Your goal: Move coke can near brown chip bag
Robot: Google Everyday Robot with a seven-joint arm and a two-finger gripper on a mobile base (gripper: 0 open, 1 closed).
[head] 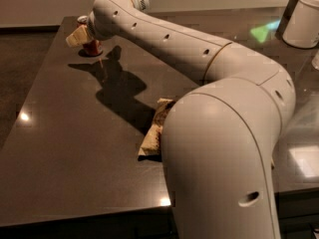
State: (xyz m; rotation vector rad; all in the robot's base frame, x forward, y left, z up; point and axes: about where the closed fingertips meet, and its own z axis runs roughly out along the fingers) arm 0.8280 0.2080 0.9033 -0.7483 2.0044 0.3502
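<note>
The coke can (92, 47), red with a silver top, stands upright at the far left corner of the dark table (65, 148). My gripper (82, 35) is at the can, reaching over it from the right at the end of the long white arm (199, 54); it hides most of the can's upper part. The brown chip bag (153, 127) lies near the middle of the table, well nearer the front than the can. Only its tan crimped left end and a bit of brown show; my arm's big elbow section covers the rest.
A white cylindrical container (305, 19) stands at the back right. The table's left edge runs close beside the can, and its front edge is just below the arm's elbow. The arm casts a dark shadow (119, 86) between can and bag.
</note>
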